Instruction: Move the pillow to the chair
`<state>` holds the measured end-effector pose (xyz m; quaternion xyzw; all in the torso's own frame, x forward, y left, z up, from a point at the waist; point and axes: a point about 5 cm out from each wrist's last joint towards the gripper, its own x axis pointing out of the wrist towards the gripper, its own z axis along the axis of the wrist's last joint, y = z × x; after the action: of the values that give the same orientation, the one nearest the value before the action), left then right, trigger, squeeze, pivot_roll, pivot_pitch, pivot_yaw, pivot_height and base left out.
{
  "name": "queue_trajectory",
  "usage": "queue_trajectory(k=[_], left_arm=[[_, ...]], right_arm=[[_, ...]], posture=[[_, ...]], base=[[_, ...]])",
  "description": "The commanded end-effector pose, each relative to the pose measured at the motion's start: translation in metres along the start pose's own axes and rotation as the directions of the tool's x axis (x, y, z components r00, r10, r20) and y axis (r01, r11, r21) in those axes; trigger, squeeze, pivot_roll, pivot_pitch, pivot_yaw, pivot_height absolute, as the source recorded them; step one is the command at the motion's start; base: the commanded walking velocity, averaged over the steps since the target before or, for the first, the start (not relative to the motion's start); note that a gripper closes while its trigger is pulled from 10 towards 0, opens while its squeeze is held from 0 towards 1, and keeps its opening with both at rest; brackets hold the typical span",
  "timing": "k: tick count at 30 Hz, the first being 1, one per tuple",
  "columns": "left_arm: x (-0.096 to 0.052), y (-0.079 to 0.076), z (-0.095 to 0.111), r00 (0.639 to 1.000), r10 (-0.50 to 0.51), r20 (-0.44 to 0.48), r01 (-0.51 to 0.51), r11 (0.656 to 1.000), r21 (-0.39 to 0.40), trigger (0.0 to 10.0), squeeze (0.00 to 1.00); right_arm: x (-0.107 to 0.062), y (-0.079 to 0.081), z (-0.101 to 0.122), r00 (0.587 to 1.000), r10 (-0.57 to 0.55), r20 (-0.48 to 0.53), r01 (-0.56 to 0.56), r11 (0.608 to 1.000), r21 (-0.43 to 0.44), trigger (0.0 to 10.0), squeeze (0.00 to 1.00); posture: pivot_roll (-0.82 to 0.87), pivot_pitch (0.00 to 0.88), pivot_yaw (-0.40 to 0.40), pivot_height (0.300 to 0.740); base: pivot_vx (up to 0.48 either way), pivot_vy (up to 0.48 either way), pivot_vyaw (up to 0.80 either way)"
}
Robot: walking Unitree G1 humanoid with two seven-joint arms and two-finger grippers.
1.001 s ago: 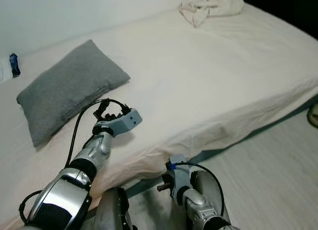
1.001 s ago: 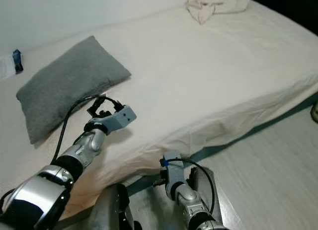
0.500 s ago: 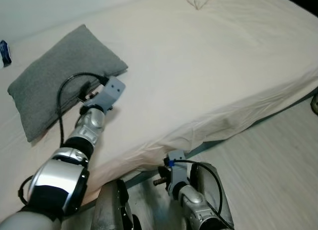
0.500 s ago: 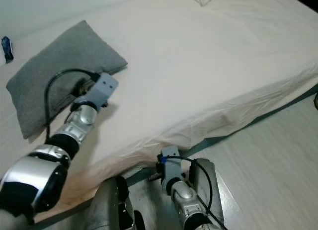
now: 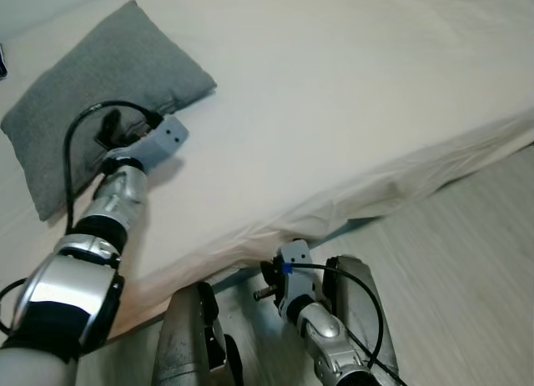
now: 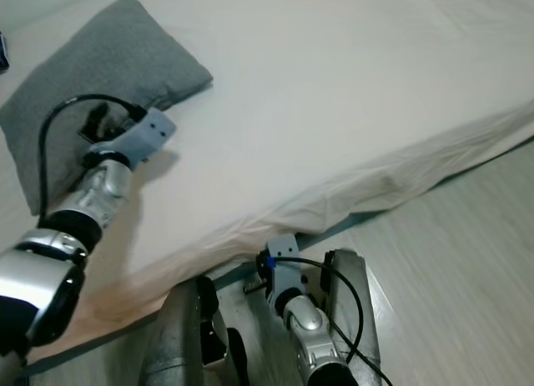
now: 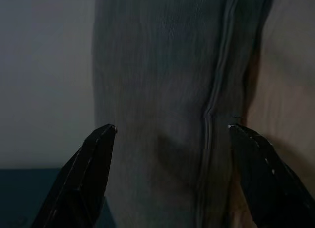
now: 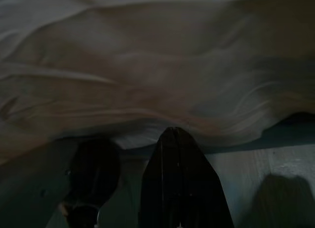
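Note:
A grey pillow (image 5: 100,69) lies at the far left of the white bed (image 5: 350,86). My left gripper (image 5: 107,129) reaches out over the pillow's near edge. In the left wrist view its black fingers (image 7: 96,154) stand wide open, with the pillow's seamed fabric (image 7: 167,65) close between them and nothing gripped. My right gripper (image 5: 264,288) hangs low by the bed's front edge, above the floor. In the right wrist view its fingers (image 8: 177,179) are pressed together, pointing at the draped sheet (image 8: 147,80).
The bed's sheet hangs down over the front edge (image 5: 392,194). Pale wood-look floor (image 5: 467,269) lies to the right. My own legs (image 5: 188,344) stand close against the bed. A small dark object (image 6: 2,51) sits past the pillow at the left edge.
My left gripper has moved from the bare sheet beside the pillow up onto the pillow's near edge. The view has tilted down and closer to the bed. The right arm stays low.

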<state>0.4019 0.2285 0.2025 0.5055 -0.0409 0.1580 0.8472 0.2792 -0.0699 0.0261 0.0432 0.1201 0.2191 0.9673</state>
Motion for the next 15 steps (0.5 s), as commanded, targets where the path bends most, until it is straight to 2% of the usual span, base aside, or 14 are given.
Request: queue_trajectory(k=[1, 6, 9, 15], left_arm=[[-0.003, 0.002, -0.018, 0.999, -0.014, -0.048, 0.017, 0.999, 0.047, 10.0, 0.00], [-0.001, 0.009, -0.025, 0.997, -0.008, -0.075, 0.013, 0.997, 0.071, 10.0, 0.00], [-0.002, 0.008, -0.030, 0.995, -0.031, -0.091, 0.039, 0.995, 0.090, 10.0, 0.00], [-0.004, 0.013, -0.040, 0.990, -0.018, -0.139, 0.030, 0.996, 0.083, 10.0, 0.00]], right_arm=[[-0.030, 0.014, -0.048, 0.990, -0.016, -0.142, 0.033, 0.992, 0.123, 10.0, 0.00], [-0.036, 0.017, -0.044, 0.992, -0.027, -0.121, 0.044, 0.990, 0.132, 10.0, 0.00], [-0.041, 0.018, -0.041, 0.993, -0.040, -0.113, 0.056, 0.988, 0.142, 10.0, 0.00], [-0.049, 0.022, -0.037, 0.993, -0.043, -0.114, 0.060, 0.987, 0.152, 10.0, 0.00]], posture=[[-0.16, 0.602, 0.116, 0.566], [-0.17, 0.641, 0.122, 0.566], [-0.17, 0.655, 0.125, 0.566], [-0.19, 0.668, 0.125, 0.566]], base=[[0.000, 0.000, 0.00], [0.000, 0.000, 0.00], [0.000, 0.000, 0.00], [0.000, 0.000, 0.00]])
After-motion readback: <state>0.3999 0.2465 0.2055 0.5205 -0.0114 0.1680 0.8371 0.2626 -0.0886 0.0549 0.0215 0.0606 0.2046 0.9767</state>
